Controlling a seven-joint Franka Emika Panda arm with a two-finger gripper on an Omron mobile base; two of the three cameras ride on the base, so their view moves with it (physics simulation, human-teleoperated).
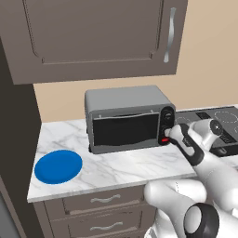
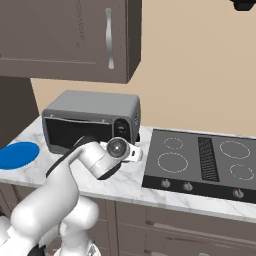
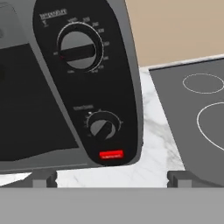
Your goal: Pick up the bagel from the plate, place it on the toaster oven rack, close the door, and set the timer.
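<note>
1. Starting at the far left of the counter [image 1: 116,162], we see the plate [image 1: 58,166] lying flat and bare; no bagel rests on it, and we cannot see one anywhere, so we judge it to be inside the oven behind the dark glass.
2. Moving right, the toaster oven [image 1: 128,118] stands against the back wall with the door [image 1: 125,130] shut upright, its handle bar along the top edge. The rack behind it is hidden.
3. Further right, on the oven's dark control panel [image 3: 87,83], a large upper dial [image 3: 78,50] sits above the smaller lower knob [image 3: 102,127], with a red button [image 3: 111,154] beneath.
4. Right again, the gripper [image 1: 169,135] hovers just in front of that panel, jaws spread wide and holding nothing; its two fingertips [image 3: 43,178] are far apart.
5. We judge only the timer is left. The lower knob lies straight ahead of the gripper, slightly left of centre between the tips, its ridge slanting diagonally, so the hand must advance and align to it.
6. Rightmost, the stovetop [image 2: 200,165] lies near the oven.
</note>
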